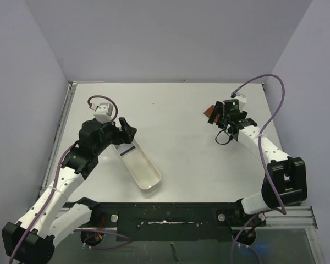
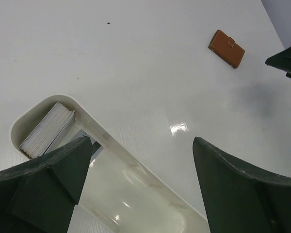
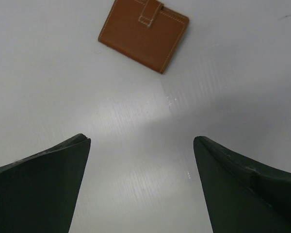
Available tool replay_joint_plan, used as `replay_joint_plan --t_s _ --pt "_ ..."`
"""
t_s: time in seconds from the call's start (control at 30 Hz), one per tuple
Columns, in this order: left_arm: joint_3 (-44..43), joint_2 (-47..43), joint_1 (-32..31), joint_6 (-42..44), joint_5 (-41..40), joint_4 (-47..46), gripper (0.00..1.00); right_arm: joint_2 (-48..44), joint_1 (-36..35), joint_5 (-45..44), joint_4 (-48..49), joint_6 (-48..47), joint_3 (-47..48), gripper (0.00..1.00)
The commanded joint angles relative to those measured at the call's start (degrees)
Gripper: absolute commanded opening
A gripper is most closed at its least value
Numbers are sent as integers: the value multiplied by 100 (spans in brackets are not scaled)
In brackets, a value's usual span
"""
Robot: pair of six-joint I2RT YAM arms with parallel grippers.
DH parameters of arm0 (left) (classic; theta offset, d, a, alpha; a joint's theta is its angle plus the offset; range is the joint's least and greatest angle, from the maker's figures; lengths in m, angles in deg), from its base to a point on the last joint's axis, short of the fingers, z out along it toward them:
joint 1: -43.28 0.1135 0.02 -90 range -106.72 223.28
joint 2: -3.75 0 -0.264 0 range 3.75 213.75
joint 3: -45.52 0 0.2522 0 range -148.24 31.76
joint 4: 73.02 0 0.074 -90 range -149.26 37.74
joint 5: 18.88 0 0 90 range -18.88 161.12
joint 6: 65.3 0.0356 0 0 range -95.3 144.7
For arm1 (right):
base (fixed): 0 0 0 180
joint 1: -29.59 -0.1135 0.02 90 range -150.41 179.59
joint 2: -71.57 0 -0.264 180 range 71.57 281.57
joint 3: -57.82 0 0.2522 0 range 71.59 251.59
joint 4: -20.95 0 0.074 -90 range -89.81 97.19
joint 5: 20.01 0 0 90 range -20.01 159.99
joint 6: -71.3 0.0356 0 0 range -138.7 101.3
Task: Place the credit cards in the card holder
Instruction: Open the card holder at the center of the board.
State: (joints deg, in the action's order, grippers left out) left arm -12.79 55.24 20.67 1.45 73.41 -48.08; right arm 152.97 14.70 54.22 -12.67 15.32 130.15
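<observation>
The credit cards point(image 2: 47, 129) stand as a stack on edge in the far end of a long white tray point(image 2: 136, 160). My left gripper point(image 2: 143, 143) hovers open over that tray, one finger above its inside and the other above the bare table; in the top view the left gripper point(image 1: 129, 130) is at the tray's far end. The card holder point(image 3: 143, 33), a closed brown leather wallet with a tab, lies flat on the table. My right gripper point(image 3: 142, 141) hangs open just short of it, holding nothing. In the top view the card holder point(image 1: 210, 113) peeks out beside the right gripper point(image 1: 220, 117).
The white tray point(image 1: 138, 166) lies diagonally at centre left. Grey walls close off the table's left, back and right sides. A black rail point(image 1: 165, 213) runs along the near edge between the arm bases.
</observation>
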Motion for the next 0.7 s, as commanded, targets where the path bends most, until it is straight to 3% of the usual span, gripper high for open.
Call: replay_joint_plan --t_s 0.0,0.07,0.13,0.37,0.67 --pt "71 -165 46 197 79 132 84 414 639 153 810 -259 368 85" --pt "87 -189 51 223 45 254 84 723 945 345 859 -176 552 71" --pt "120 -204 55 289 29 324 84 1039 1121 428 946 -184 742 65" --pt "158 -323 64 3 -223 382 83 1892 1542 748 1066 437 1262 53" --pt "270 -526 64 -66 -234 224 83 2412 1688 1590 2113 1569 821 49"
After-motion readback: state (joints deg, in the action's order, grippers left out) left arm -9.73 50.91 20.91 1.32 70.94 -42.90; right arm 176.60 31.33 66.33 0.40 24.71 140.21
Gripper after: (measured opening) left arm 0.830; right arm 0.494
